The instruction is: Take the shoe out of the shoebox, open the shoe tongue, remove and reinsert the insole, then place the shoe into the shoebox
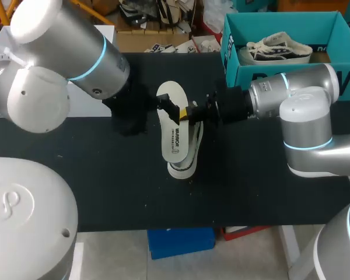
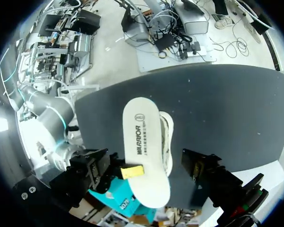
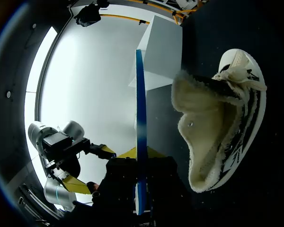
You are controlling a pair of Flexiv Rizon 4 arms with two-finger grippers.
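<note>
— Right pincer [image 3: 138, 153]?
— Clamped on the insole [image 1: 174, 128], held over the shoe [image 1: 186, 156] lying on the worktop [image 1: 76, 175].
— Left pincer [image 3: 87, 166]?
— Spread wide, gripping nothing, apart from the insole.

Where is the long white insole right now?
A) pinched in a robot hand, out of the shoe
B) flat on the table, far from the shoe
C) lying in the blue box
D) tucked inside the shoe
A: the right hand pinches the insole between its yellow tips, just above the shoe.
</note>
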